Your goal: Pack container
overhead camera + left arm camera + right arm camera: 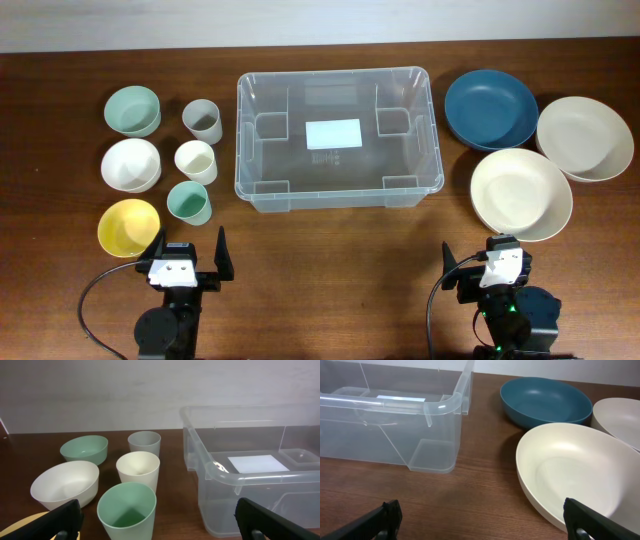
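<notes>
Container (300, 165): centre of the worktop (330, 285), nearer the far edge, long side parallel to that edge, open top up. White label (333, 133) lies flat on its base. Left wrist cam sees its near-left corner, right wrist cam its near-right corner.

Left gripper (190, 255): at the near edge, left of centre. Fingers (62, 520) spread wide, gripping nothing. It faces the cup group and touches none of it.

Right gripper (487, 258): at the near edge, right of centre. Fingers (385, 519) also spread wide, nothing between them. The near cream bowl (521, 194) sits just ahead of it.

Left side is two columns running from the far edge to the near edge.
- Outer column: mint bowl (132, 110), white bowl (131, 164), yellow bowl (128, 228) toward the near-left corner.
- Inner column, between the bowls and the container: grey cup (202, 121), cream cup (196, 161), green cup (189, 203).
- All upright, mouths up. The cups stand apart from the container wall.

Right side: blue bowl (490, 108) just beside the container's far-right corner, far cream bowl (585, 138) toward the right edge, near cream bowl closer to the near edge. The blue and far cream rims look to be touching in the overhead view, but I can't confirm from that angle.
</notes>
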